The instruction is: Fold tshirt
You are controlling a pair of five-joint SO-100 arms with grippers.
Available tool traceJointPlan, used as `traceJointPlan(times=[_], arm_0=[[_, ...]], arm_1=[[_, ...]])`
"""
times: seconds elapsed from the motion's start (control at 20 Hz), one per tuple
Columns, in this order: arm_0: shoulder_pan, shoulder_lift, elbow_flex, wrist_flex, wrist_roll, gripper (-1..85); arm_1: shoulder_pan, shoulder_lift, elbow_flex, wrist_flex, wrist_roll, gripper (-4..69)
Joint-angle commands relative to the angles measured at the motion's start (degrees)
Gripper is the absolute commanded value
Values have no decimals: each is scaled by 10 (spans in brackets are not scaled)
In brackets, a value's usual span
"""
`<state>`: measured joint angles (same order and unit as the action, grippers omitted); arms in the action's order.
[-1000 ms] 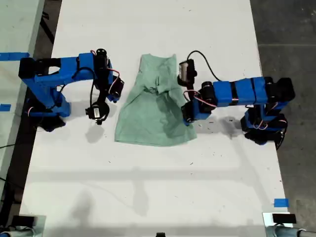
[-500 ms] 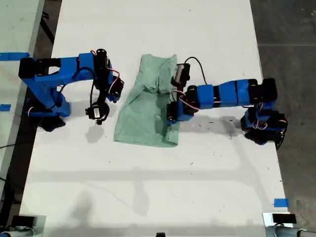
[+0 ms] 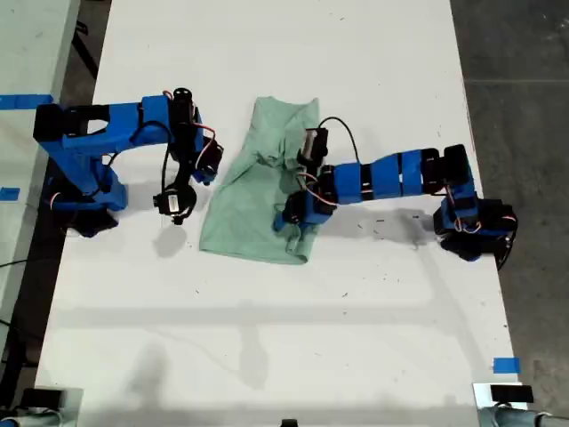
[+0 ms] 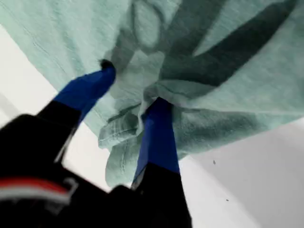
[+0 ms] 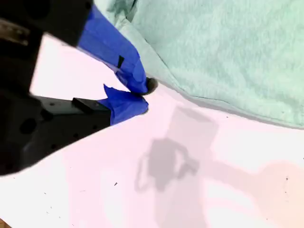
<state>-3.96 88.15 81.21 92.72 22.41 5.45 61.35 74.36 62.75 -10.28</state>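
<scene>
Gripping bunched tshirt [image 4: 223, 90] cloth, my first hand [image 4: 135, 102]; second hand [image 5: 137, 97] seems closed, empty.

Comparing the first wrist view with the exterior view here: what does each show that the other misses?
Only the first wrist view shows my first gripper close up: its jaws pinch a bunched fold of the tshirt, with cloth gathered between them.

Only the exterior view shows the whole layout: my second gripper hovering beside the tshirt's edge on that view's left, holding nothing, both arm bases, and the full table.

Both show the tshirt, my first gripper on it, and white table surface.
</scene>
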Motion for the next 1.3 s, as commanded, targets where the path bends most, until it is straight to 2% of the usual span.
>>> traceJointPlan(times=[0.0,0.15,0.45,0.8,0.85,0.9,1.1,1.25], arm_0=[[-2,37,-3,-2,4,1],[2,37,-4,-2,4,1],[4,40,-7,-2,1,1],[15,67,-4,-1,-4,16],[20,66,1,-7,-4,156],[27,66,6,-16,-4,224],[37,65,56,-44,-3,272],[37,66,128,-102,0,271]], arm_1=[[-4,27,-81,77,-4,330],[-14,79,-149,174,-5,374],[-12,260,-92,256,-6,374],[2,352,39,250,-8,358],[2,353,41,245,-11,355],[2,353,45,240,-12,351],[-2,353,53,230,-14,343],[-3,353,53,225,-17,341]])
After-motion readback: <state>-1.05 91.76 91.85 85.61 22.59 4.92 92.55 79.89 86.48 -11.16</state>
